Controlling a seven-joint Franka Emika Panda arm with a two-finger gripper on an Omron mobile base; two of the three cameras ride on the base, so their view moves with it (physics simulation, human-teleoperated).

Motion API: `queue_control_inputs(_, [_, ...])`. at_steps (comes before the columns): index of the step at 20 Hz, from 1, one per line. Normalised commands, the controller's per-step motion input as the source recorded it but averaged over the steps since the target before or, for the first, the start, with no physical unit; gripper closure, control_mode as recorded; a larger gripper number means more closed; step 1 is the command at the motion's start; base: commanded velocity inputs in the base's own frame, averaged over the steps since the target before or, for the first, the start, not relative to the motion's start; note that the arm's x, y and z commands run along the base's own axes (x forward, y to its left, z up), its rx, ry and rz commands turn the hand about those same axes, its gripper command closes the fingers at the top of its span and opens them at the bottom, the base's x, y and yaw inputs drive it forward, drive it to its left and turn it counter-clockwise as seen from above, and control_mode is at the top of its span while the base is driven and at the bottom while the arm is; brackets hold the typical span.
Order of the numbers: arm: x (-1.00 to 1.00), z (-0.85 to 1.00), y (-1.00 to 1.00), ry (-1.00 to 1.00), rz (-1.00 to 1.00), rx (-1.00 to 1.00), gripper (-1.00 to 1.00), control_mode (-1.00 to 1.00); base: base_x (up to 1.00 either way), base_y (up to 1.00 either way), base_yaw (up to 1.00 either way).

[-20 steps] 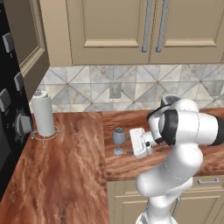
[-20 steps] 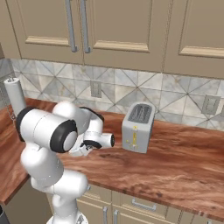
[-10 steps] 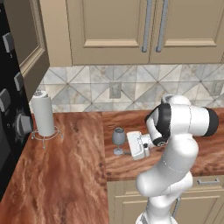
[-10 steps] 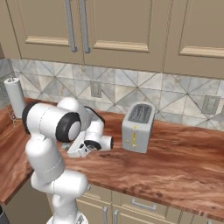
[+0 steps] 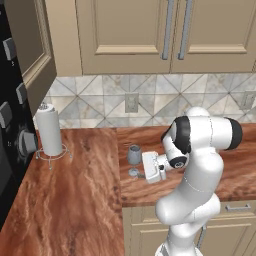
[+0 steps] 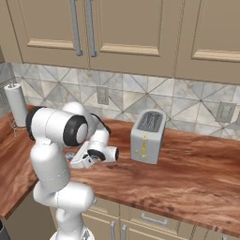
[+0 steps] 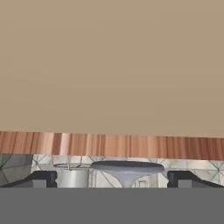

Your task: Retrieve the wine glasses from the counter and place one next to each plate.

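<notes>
One wine glass (image 5: 133,154) of grey glass stands upright on the reddish-brown counter (image 5: 80,205), just right of the corner. My gripper (image 5: 142,172) lies low and level beside it on the right, fingers pointing left at its stem and foot. In the hand view, which is rolled upside down, the glass's round foot (image 7: 127,167) sits between my two fingertips (image 7: 42,177), which stand wide apart. The gripper (image 7: 113,180) is open and holds nothing. In the right base view my hand (image 6: 80,161) hovers just over the counter (image 6: 187,173), and the arm covers the glass. The plates are out of view.
A paper towel roll (image 5: 49,131) on a wire stand sits at the back left, beside a black appliance (image 5: 10,145). A silver toaster (image 6: 146,137) stands to my right against the tiled backsplash. The counter's front edge lies nearer my base than my hand does.
The hand has dropped a little and slid left toward the wine glass, while the elbow swung upright. The glass has shifted slightly left and the jaws stay wide.
</notes>
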Motion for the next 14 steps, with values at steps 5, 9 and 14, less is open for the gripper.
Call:
queue_control_inputs(5, [0.08, -0.20, 0.11, 0.00, 0.00, 0.00, -1.00, -1.00, 0.00, 0.00, 0.00])
queue_control_inputs(9, [0.00, -0.03, 0.00, 0.01, 0.00, 0.02, -1.00, -1.00, 0.00, 0.00, 0.00])
queue_control_inputs(14, [0.00, 0.00, 0.00, 0.06, 0.00, 0.03, -1.00, -1.00, 0.00, 0.00, 0.00])
